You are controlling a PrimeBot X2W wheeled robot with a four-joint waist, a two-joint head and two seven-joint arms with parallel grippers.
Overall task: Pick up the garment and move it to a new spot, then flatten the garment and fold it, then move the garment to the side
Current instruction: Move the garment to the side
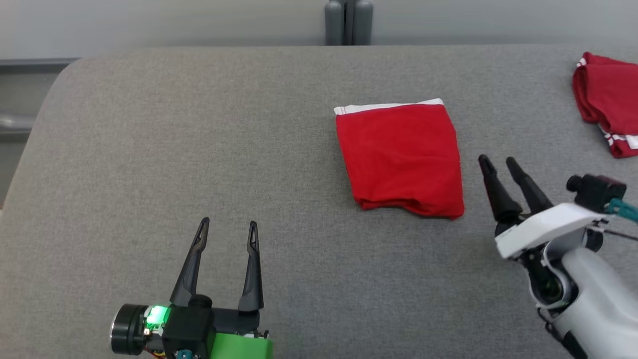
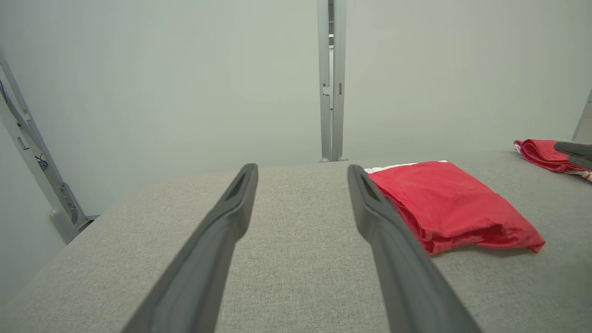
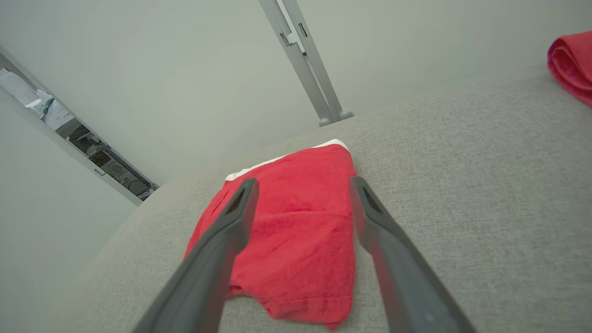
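Lying folded mid-table in the head view, the red garment [image 1: 401, 159] looks light, limp, apt to unfold; left gripper [image 1: 229, 227] and right gripper [image 1: 498, 162] stand fingers apart, empty. Left wrist view: its thick near fold likely suits a pinch. Right wrist view: grey cloth-covered table [image 3: 462, 194], pale wall [image 3: 185, 69], second red garment [image 3: 571, 64] well apart.

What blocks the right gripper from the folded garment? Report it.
Nothing visible. Only bare grey surface lies between the open right gripper and the folded garment; the other red garment lies apart, far right.
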